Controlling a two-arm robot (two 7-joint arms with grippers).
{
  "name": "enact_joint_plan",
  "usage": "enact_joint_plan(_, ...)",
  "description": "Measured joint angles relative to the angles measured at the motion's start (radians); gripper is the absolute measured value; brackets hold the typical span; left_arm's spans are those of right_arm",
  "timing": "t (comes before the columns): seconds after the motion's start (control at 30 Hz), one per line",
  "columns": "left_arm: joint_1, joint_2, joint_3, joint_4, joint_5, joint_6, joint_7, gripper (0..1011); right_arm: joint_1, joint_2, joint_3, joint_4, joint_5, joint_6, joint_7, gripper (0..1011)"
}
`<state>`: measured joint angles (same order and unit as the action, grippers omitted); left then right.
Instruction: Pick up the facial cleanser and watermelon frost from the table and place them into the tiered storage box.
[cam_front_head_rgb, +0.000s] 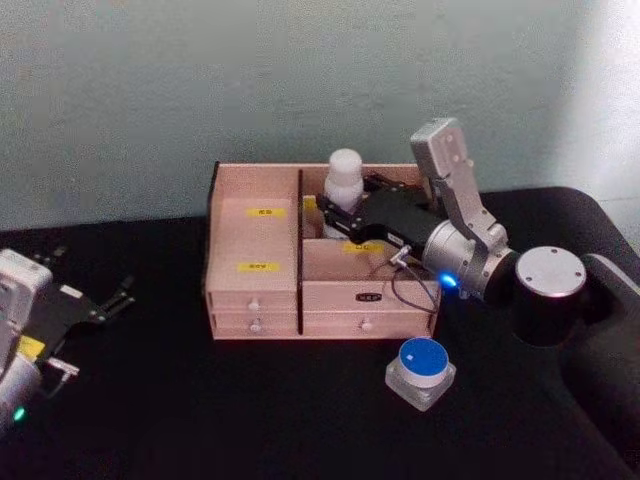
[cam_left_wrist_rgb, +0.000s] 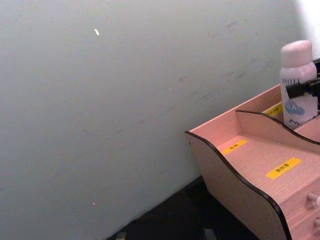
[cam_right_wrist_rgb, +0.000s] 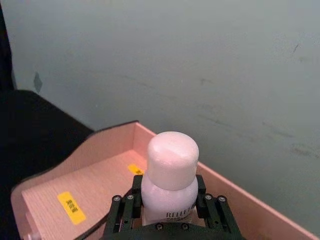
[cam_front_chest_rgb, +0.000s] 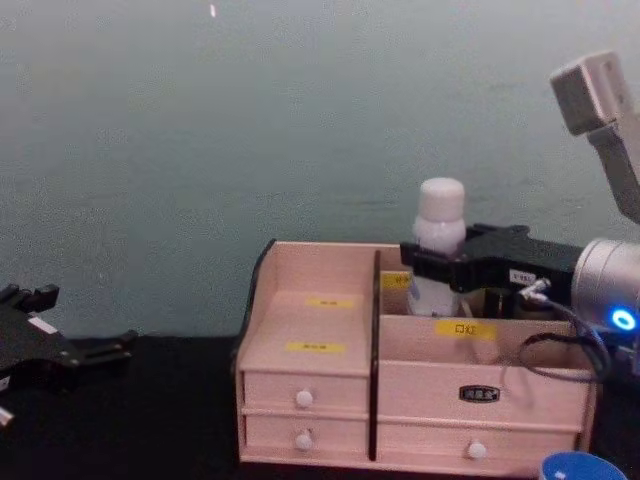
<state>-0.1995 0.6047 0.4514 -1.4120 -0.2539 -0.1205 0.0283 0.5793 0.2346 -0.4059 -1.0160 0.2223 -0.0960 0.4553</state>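
Observation:
The facial cleanser (cam_front_head_rgb: 343, 178), a white bottle with a rounded cap, stands upright in the back right compartment of the tiered storage box (cam_front_head_rgb: 255, 240). My right gripper (cam_front_head_rgb: 335, 208) reaches in from the right and is shut on the bottle's body below the cap. In the right wrist view its fingers (cam_right_wrist_rgb: 122, 210) press on both sides of the facial cleanser (cam_right_wrist_rgb: 171, 170). The watermelon frost (cam_front_head_rgb: 421, 372), a squat jar with a blue lid, sits on the table in front of the box's right corner. My left gripper (cam_front_head_rgb: 118, 295) rests open at the far left, holding nothing.
The black table (cam_front_head_rgb: 250, 410) has free room left of and in front of the box. A pale wall (cam_front_head_rgb: 250, 80) rises right behind the box. The box's left stepped compartments (cam_front_chest_rgb: 310, 330) hold nothing. My right forearm (cam_front_head_rgb: 500, 265) hangs over the box's right end.

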Motion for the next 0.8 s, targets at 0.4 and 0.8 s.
enact_joint_plan(0.4,0.0,0.0,0.0,0.0,0.0,0.0,0.0,1001,0.003,-0.008,0.005,0.018,-0.005,0.018,0.004,589)
enact_joint_plan(0.8,0.0,0.0,0.0,0.0,0.0,0.0,0.0,1001,0.003,-0.007,0.005,0.018,-0.005,0.019,0.004,589)
